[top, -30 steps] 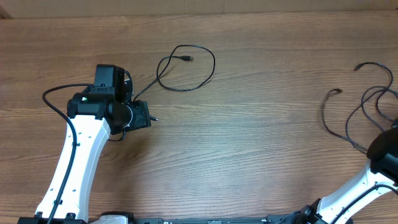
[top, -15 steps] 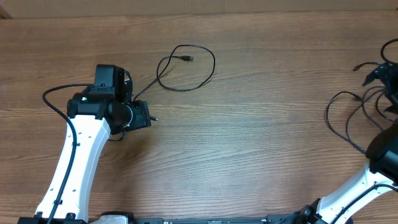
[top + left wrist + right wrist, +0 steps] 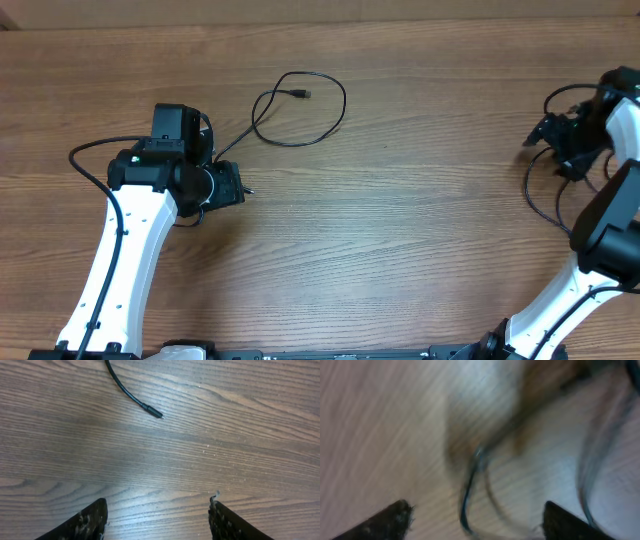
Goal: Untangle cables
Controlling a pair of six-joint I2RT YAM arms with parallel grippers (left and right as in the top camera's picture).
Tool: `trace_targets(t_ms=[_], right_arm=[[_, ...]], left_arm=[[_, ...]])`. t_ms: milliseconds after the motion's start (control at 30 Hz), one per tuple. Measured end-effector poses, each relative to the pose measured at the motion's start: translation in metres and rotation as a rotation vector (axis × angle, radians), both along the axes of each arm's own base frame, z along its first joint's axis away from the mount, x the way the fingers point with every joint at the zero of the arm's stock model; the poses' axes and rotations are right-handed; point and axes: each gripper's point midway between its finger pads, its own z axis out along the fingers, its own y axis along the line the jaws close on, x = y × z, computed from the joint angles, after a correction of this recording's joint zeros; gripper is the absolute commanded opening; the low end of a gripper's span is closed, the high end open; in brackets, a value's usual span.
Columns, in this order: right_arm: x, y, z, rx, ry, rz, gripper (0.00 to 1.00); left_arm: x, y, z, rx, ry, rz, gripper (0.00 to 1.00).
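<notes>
One thin black cable point(image 3: 343, 105) lies in a loose loop at the back middle of the table, its small plug point(image 3: 302, 94) inside the loop. Its other end point(image 3: 152, 411) shows in the left wrist view, lying ahead of my left gripper point(image 3: 159, 505), which is open over bare wood. My left gripper point(image 3: 238, 188) sits just below that cable's tail. At the far right a tangle of black cables point(image 3: 526, 192) lies under my right gripper point(image 3: 537, 133). The right wrist view is blurred; my right gripper point(image 3: 477, 510) is open, with a cable loop point(image 3: 467, 495) seen between its fingers.
The wooden table point(image 3: 400, 230) fills the view. My white left arm point(image 3: 120, 260) reaches in from the lower left and my right arm point(image 3: 590, 270) from the lower right. A thick black arm cable point(image 3: 95, 150) arcs beside the left wrist.
My right arm swung down and to the left into view over the right-hand cables, its jaws going from shut to open. Those cables shifted. The left arm stayed still.
</notes>
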Motion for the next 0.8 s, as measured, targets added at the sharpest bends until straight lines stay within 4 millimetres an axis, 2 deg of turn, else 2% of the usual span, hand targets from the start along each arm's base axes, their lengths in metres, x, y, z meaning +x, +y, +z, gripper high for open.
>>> trace_targets(t_ms=[67,133,300,367,600,700,800], right_arm=[[0.004,0.004,-0.006,-0.007,-0.016,0.009,0.71],[0.009,0.005,-0.007,-0.013,-0.032,0.011,0.61],[0.015,0.006,-0.006,-0.019,-0.05,0.003,0.13],[0.014,0.006,-0.007,-0.017,-0.047,0.003,0.04],[0.006,0.009,-0.006,-0.002,-0.011,-0.001,0.04],[0.008,0.007,0.007,-0.004,-0.01,0.01,0.04],[0.022,-0.006,0.035,-0.044,-0.057,0.008,0.04]], left_arm=[[0.0,0.0,0.0,-0.001,0.002,0.0,0.64],[-0.001,0.0,0.0,-0.003,0.004,0.0,0.64],[-0.001,-0.002,0.0,-0.01,0.006,-0.002,0.64],[-0.002,-0.002,0.0,-0.013,0.008,-0.003,0.65],[-0.002,-0.003,0.0,-0.017,0.008,-0.004,0.65],[-0.002,-0.003,0.0,-0.017,0.008,-0.004,0.65],[-0.002,-0.003,0.0,-0.017,0.008,-0.004,0.65]])
